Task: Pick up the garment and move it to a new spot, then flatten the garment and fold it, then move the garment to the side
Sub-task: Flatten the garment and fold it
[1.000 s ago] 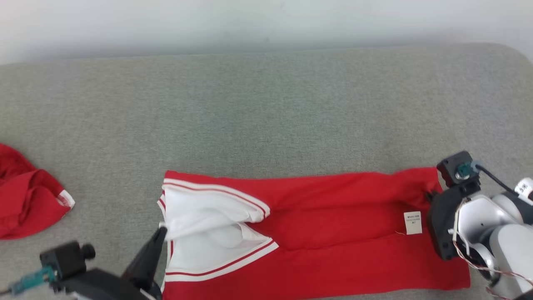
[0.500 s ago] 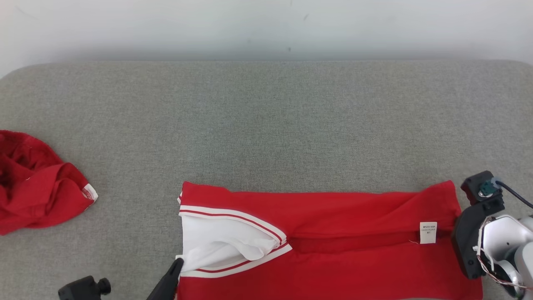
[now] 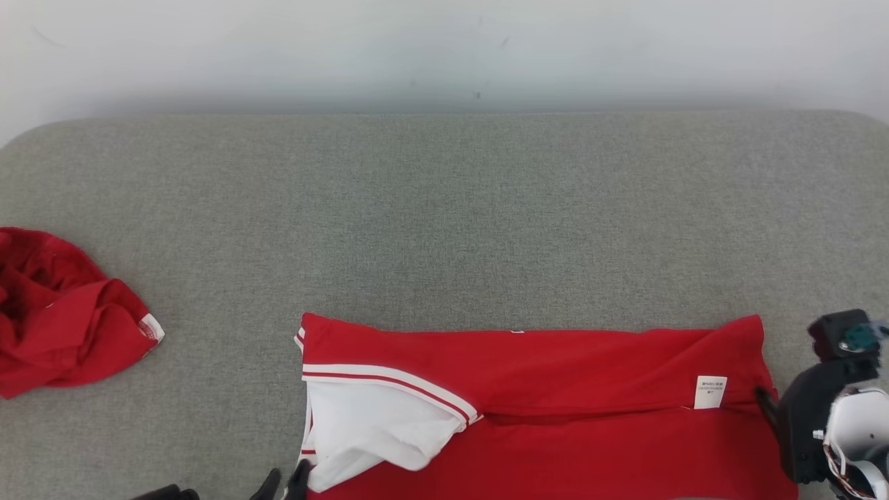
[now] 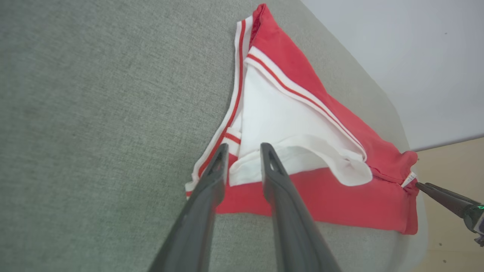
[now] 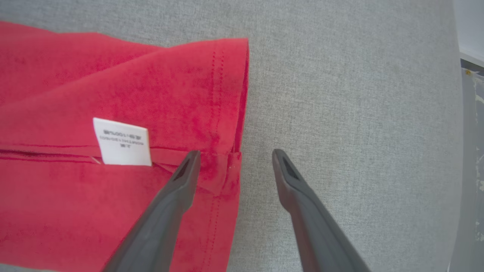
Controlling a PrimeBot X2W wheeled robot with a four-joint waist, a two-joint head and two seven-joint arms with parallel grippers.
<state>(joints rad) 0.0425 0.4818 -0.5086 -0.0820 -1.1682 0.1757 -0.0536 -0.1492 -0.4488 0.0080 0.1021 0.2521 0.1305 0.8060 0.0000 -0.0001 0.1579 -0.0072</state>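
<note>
Mid-fold — garment (image 3: 590,451) doubled lengthwise. Right gripper (image 5: 234,153) wide open at hem, left gripper (image 4: 242,147) slightly parted, both empty. Next prob. — regrip, fold crosswise.

Flat red cloth garment (image 3: 590,444), soft matt knit with ribbed white trim and a smooth white sewn label (image 3: 709,392). Beneath it, coarse grey woven upholstery (image 3: 444,229), matt. Right gripper (image 5: 235,152) fingers (image 5: 166,211): smooth dark matt plastic.
</note>
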